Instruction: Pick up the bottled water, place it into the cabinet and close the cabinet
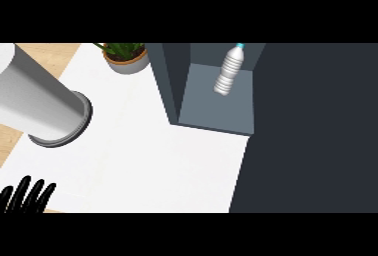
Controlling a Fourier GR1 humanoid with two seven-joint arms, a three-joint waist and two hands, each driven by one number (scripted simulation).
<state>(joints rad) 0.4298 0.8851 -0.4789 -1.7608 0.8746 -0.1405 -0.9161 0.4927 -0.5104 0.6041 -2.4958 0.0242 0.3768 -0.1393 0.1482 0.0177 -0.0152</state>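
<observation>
One bottle [229,71] is seen standing inside the open cabinet [218,107], untouched. It is judged light, smooth and easily tipped, best taken round its ribbed middle. Only the left hand [26,196] is seen, rested at the lower left over the surface [148,150], fingers straight and holding nothing.

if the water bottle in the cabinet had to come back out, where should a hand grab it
Probably around the ribbed middle of the water bottle, coming through the cabinet's open front, since walls close both sides. It stands upright, blue cap on top, so its body faces the opening.
</observation>
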